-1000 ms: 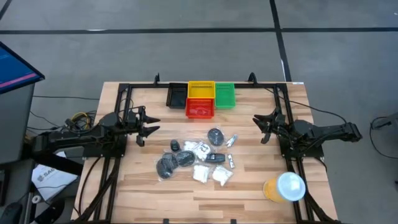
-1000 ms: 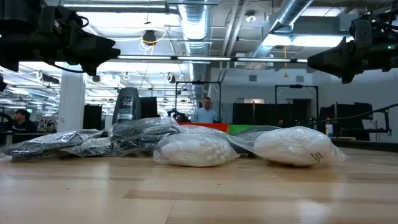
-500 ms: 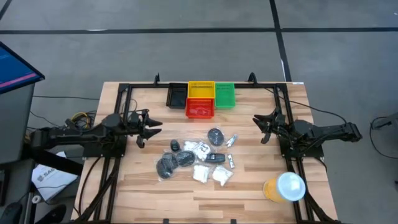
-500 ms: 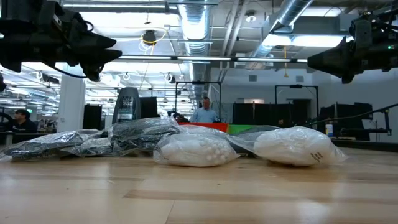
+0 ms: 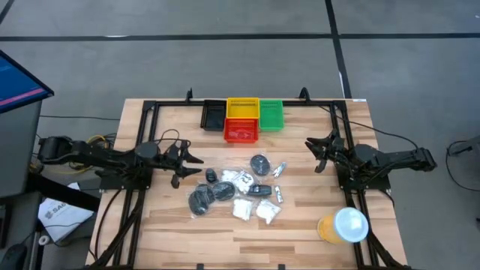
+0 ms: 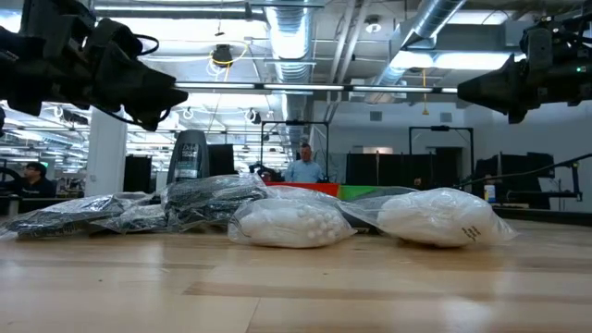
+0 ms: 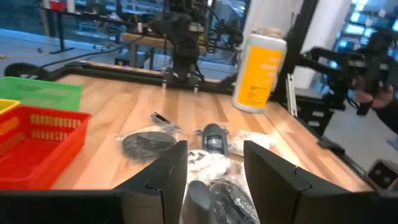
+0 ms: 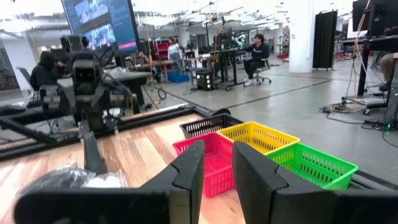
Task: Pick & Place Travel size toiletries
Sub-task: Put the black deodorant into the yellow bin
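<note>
The travel size toiletries point(image 5: 236, 187) lie in a loose heap at the table's middle: dark grey discs point(image 5: 259, 163), white crinkly packets point(image 6: 291, 223), a black oblong piece point(image 5: 260, 190) and silvery tubes point(image 5: 279, 170). My left gripper point(image 5: 191, 161) hovers open just left of the heap, pointing level at it; in its wrist view the fingers point(image 7: 163, 180) frame a disc point(image 7: 147, 142) and a black piece point(image 7: 214, 138) lying beyond them. My right gripper point(image 5: 311, 154) waits open to the heap's right, raised above the table point(image 6: 472, 90).
Black point(image 5: 214, 114), yellow point(image 5: 242, 107), red point(image 5: 241, 129) and green point(image 5: 271, 114) bins stand at the far edge behind the heap. A large orange cup with a white lid point(image 5: 343, 225) stands near the front right corner. People are in the room beyond the table.
My left gripper has reached out toward the table's right edge, closer to the heap of toiletries, and sunk a little, swinging slightly as it went. Its fingers stay open. The toiletries have not moved.
</note>
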Controlling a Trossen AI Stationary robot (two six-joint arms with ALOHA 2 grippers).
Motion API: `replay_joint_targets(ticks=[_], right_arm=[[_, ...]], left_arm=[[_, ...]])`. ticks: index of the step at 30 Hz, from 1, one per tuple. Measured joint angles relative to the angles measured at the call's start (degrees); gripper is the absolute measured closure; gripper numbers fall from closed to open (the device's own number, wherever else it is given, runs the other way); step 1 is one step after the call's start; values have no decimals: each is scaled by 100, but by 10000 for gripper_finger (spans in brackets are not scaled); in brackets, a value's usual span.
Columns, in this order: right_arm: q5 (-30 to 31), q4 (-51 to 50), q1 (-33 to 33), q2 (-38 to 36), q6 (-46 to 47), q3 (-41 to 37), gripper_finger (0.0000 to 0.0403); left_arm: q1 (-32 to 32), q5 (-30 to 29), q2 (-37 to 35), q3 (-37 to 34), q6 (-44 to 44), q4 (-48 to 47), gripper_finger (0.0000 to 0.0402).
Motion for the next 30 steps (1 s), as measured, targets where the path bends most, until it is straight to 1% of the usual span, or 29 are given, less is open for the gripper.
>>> replay_joint_targets(ticks=[2, 6, 11, 15, 19, 26, 30], right_arm=[[0, -8, -31, 2, -1, 0, 327], [2, -6, -125, 2, 0, 0, 327], [0, 43, -196, 2, 3, 0, 327], [0, 64, -193, 1, 13, 0, 327], [0, 64, -193, 2, 14, 0, 327], [0, 64, -191, 2, 13, 0, 327], [0, 64, -191, 2, 13, 0, 327]], left_arm=[[-91, -63, 203, 6, 46, 200, 245], [-211, -189, 602, 145, 278, 192, 218], [-217, -302, 1068, 327, 290, 220, 180], [-217, -313, 1331, 363, 279, 245, 160], [-217, -380, 1554, 364, 241, 285, 151], [-215, -400, 1859, 365, 119, 362, 151], [-215, -415, 2057, 374, 60, 565, 151]])
